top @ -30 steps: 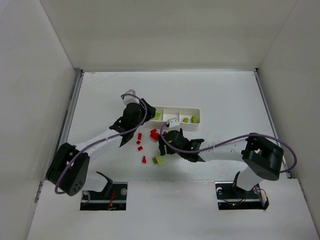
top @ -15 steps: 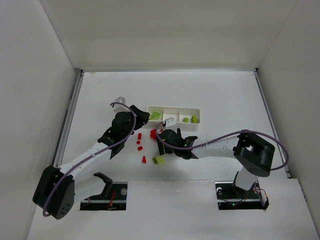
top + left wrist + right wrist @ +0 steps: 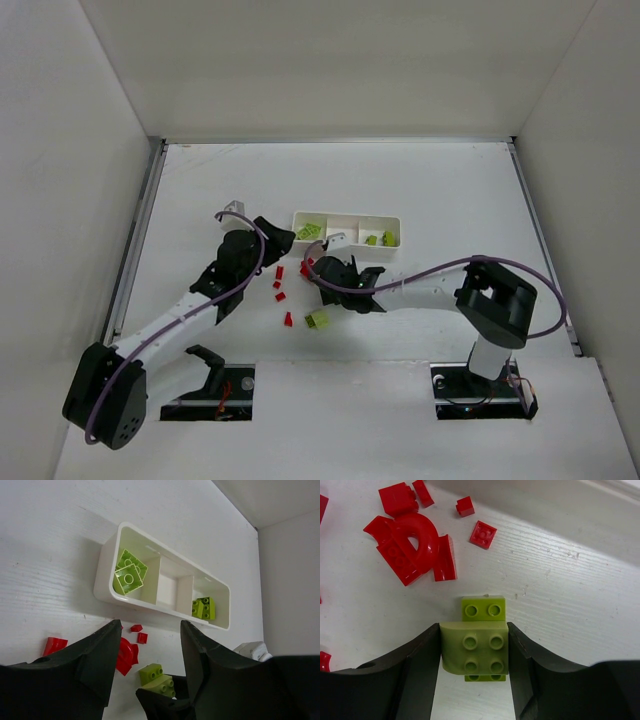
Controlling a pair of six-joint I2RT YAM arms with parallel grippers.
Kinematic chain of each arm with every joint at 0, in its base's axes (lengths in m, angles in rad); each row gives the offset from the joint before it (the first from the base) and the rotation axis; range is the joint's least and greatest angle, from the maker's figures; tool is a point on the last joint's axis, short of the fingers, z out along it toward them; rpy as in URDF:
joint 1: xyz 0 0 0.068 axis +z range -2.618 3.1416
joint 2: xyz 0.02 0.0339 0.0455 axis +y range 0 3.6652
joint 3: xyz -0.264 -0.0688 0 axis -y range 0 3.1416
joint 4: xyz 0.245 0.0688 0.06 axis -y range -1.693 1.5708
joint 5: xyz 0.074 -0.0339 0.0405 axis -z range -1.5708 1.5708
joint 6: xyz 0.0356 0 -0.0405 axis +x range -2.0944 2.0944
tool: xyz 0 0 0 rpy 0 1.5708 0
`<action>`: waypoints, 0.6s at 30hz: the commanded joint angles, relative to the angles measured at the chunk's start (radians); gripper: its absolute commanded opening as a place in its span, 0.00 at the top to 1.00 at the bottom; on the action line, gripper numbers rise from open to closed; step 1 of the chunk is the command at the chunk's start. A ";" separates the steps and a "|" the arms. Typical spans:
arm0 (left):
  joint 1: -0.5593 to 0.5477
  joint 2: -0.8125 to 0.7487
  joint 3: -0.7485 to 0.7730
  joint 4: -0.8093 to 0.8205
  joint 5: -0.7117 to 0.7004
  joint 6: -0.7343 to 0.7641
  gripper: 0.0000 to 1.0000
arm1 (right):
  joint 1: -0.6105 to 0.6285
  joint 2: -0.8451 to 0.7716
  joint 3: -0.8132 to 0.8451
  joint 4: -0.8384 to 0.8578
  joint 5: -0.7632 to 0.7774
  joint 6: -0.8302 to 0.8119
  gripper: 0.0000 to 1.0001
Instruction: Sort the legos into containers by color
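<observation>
Meanwhile, the right gripper [image 3: 474, 641] clenched a lime-green brick [image 3: 476, 655] just near of the white tray [image 3: 106, 577], whose left end, holding green bricks [image 3: 129, 576], lay straight beyond; the left gripper [image 3: 151, 630] hung released nearby.

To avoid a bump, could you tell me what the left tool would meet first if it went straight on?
Probably the white tray; depth is unclear.
</observation>
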 commanded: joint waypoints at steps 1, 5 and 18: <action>0.015 -0.034 -0.011 0.028 0.038 -0.016 0.52 | 0.006 -0.036 0.038 -0.026 0.041 0.021 0.52; 0.001 -0.076 -0.017 0.022 0.061 -0.028 0.51 | 0.006 -0.119 0.024 0.002 0.030 0.025 0.54; -0.213 -0.324 -0.132 0.028 -0.104 0.025 0.53 | -0.181 -0.389 -0.177 0.375 -0.185 0.223 0.63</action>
